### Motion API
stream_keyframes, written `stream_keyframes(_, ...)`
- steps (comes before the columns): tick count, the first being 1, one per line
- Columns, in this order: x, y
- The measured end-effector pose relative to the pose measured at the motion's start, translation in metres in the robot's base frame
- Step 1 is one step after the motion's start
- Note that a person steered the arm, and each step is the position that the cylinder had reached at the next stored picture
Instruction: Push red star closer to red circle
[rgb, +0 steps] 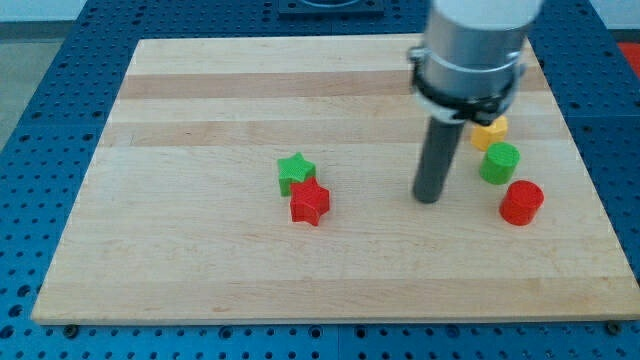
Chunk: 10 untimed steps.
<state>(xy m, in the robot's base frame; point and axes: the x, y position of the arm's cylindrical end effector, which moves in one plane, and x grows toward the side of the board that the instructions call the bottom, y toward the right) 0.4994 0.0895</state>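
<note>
Camera view: red star (310, 203) touching green star (296, 171) mid-board, open wood toward red circle (521, 202) near the view's right edge; my tip (429, 198) between them, nothing touched.

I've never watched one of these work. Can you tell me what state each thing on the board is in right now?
red star: flat, touching the green star.
red circle: at the view's right.
green circle: just above the red circle.
yellow block: partly hidden by the arm.
my tip: between star and circle, touching neither.
</note>
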Motion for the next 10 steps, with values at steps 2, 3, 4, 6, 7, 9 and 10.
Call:
stream_keyframes(2,0.078,0.122)
stream_keyframes(3,0.015,0.199)
stream_keyframes(4,-0.007,0.200)
stream_keyframes(6,0.043,0.187)
stream_keyframes(7,0.028,0.169)
stream_keyframes(9,0.028,0.130)
stream_keyframes(10,0.026,0.113)
